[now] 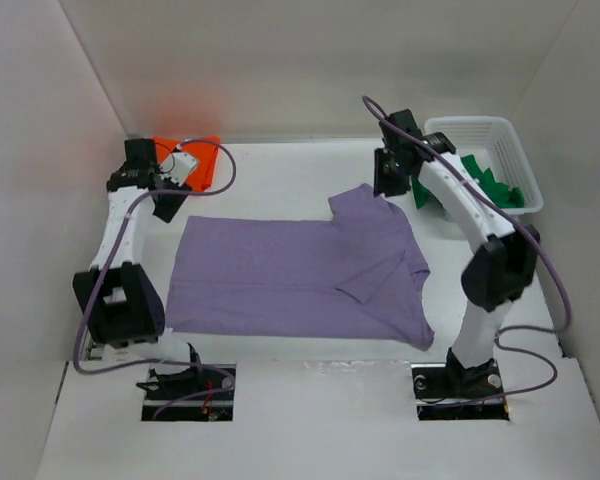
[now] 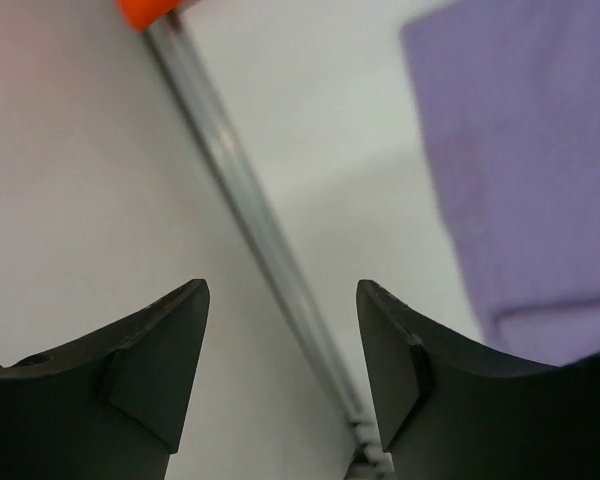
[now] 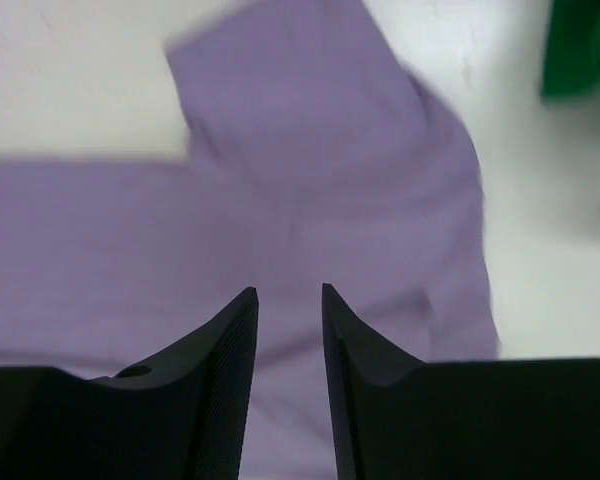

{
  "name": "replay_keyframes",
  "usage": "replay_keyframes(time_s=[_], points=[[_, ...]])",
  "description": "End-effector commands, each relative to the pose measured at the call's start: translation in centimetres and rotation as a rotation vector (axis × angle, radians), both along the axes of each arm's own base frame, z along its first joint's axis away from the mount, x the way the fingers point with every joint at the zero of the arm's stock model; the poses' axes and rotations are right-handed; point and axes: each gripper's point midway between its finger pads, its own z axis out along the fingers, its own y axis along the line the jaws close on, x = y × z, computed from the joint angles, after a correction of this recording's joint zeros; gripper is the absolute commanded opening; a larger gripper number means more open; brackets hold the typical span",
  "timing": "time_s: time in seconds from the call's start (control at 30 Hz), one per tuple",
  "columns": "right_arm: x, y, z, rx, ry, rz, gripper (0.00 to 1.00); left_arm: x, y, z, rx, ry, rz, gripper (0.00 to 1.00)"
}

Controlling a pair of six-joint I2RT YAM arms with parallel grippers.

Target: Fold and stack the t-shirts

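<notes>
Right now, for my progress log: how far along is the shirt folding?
Done, perhaps: the orange shirt lies compact in the far-left corner. In hand: the purple shirt spread mid-table, one sleeve folded in; left gripper and right gripper open, empty. Left: finish it, then the green shirt draped on the basket.

Pretty bright and even overall, just faint shadow along the purple t-shirt [image 1: 280, 280] near edge, wrist views kinda blurry.
</notes>
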Motion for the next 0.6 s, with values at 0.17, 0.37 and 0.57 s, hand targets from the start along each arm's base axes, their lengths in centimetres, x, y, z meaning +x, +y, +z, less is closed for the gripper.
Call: replay_keyframes(time_s=[0.17,0.37,0.57], points=[[16.5,0.8,-1.9,0.038,-0.230,-0.060,0.44,9.6,-3.3,-7.3,-0.392,-0.003,0.215,0.55],[17.0,-6.7,-7.1,-0.079,-0.123,-0.256,0.46,12.2,-2.9,-8.3,-0.413,-0.054,0.240,0.56],[14.3,-7.6,-11.4,-0.079,-0.001,-0.210,0.46,11.7,-3.2,-12.8,-0.403,0.043,0.262,0.56]])
